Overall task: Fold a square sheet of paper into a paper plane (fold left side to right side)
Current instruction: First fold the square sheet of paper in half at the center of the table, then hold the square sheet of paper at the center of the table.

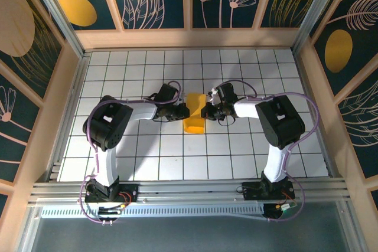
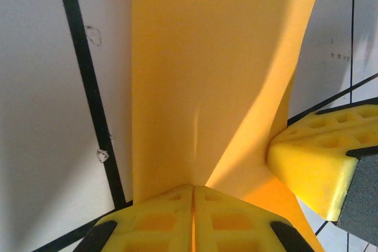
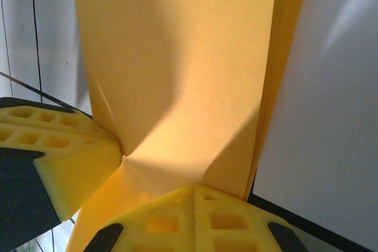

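On the table (image 1: 147,163), left hand (image 1: 180,111) and right hand (image 1: 207,111) pinch the folded paper (image 1: 194,117), its long axis near-to-far.

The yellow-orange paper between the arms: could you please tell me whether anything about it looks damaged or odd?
Nothing looks torn. The paper is pinched by the left fingers and the right fingers, and it buckles there: a short stray wrinkle runs up from the left fingers, and shallow puckers spread between the two grips.

The right end effector (image 3: 194,198) clamped the right edge of the folded yellow-orange paper (image 3: 177,75), the left end effector (image 3: 88,151) pinching its left side, over the white desk (image 3: 331,116).
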Controlling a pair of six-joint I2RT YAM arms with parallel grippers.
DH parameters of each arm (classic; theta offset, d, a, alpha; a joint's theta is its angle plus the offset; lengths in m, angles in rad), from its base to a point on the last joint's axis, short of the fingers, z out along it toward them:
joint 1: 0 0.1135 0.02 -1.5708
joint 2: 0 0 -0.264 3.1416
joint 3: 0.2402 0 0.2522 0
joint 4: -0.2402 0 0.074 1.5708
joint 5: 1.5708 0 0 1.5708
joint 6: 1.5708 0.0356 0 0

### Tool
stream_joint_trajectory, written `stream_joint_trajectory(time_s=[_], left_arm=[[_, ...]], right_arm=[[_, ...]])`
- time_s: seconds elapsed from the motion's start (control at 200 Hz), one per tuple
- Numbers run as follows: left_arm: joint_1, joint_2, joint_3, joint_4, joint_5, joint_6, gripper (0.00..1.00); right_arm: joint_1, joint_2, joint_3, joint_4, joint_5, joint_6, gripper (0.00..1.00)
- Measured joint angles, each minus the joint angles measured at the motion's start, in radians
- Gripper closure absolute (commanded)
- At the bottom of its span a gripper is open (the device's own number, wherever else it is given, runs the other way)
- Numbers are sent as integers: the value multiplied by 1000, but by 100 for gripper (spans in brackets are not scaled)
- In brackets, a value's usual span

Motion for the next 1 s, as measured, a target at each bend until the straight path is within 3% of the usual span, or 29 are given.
stream_joint_trajectory(time_s=[0.631, 1.001], left_arm=[[82, -147, -159, 40, -39, 13, 96], [-33, -48, -7, 42, -13, 27, 96]], right_arm=[[-1, -1, -5, 8, 0, 0, 100], [-1, -1, -7, 11, -1, 0, 100]])
